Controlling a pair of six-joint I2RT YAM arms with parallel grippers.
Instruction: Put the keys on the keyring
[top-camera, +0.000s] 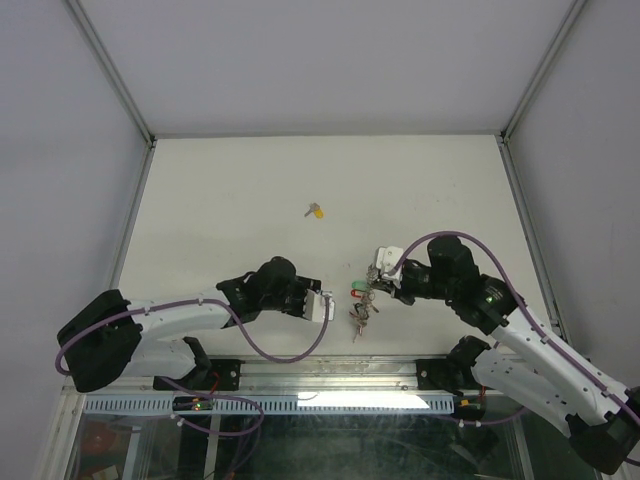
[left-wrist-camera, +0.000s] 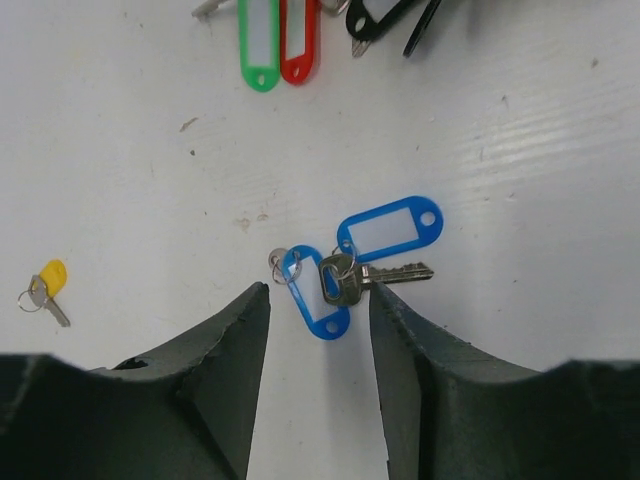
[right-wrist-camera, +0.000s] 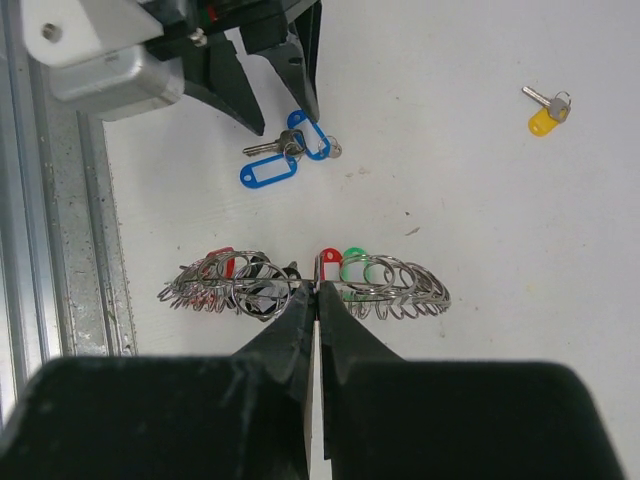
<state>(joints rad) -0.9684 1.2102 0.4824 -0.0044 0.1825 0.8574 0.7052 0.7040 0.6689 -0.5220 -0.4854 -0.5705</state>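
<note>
The blue-tagged keys (left-wrist-camera: 345, 275) lie on the white table just ahead of my open left gripper (left-wrist-camera: 320, 305), whose fingers straddle the nearer blue tag without touching it. They also show in the right wrist view (right-wrist-camera: 283, 158). The yellow-tagged key (top-camera: 315, 210) lies alone farther back, and it shows in the left wrist view (left-wrist-camera: 45, 290) and in the right wrist view (right-wrist-camera: 546, 112). My right gripper (right-wrist-camera: 318, 288) is shut on the keyring (right-wrist-camera: 400, 290), held edge-on and fringed with small rings and red, green and black tags. In the top view the keyring (top-camera: 362, 303) hangs between both grippers.
Green and red tags (left-wrist-camera: 260, 45) and black tags (left-wrist-camera: 385, 20) of the keyring hang at the top of the left wrist view. A metal rail (top-camera: 320, 372) runs along the table's near edge. Grey walls enclose the table on three sides.
</note>
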